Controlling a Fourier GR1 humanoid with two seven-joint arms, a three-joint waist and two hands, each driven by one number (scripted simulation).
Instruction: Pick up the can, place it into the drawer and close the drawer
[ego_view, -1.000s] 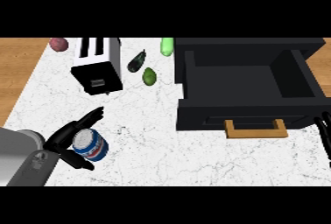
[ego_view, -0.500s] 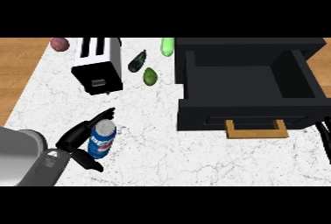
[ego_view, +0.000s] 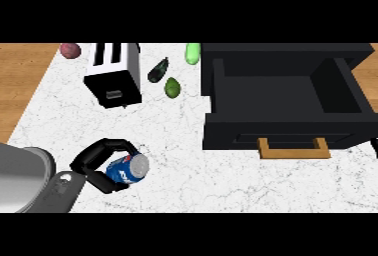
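I see my left hand (ego_view: 96, 162), fingers curled round the 1 can (ego_view: 128, 168), near-left on the counter (ego_view: 184, 165). 1 toaster (ego_view: 114, 75) and 2 green vegetables (ego_view: 173, 87) lie farther; open drawer (ego_view: 284, 95) right.

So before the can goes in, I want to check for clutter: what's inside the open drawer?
The drawer shows only a bare dark floor; its front wall hides the strip behind it.

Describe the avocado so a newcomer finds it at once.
Start at the open black drawer on the counter's right side. To its left, farther back than its front corner, lies the avocado, a small oval. It is dull green, unlike the nearly black eggplant beside it and the paler cucumber above.
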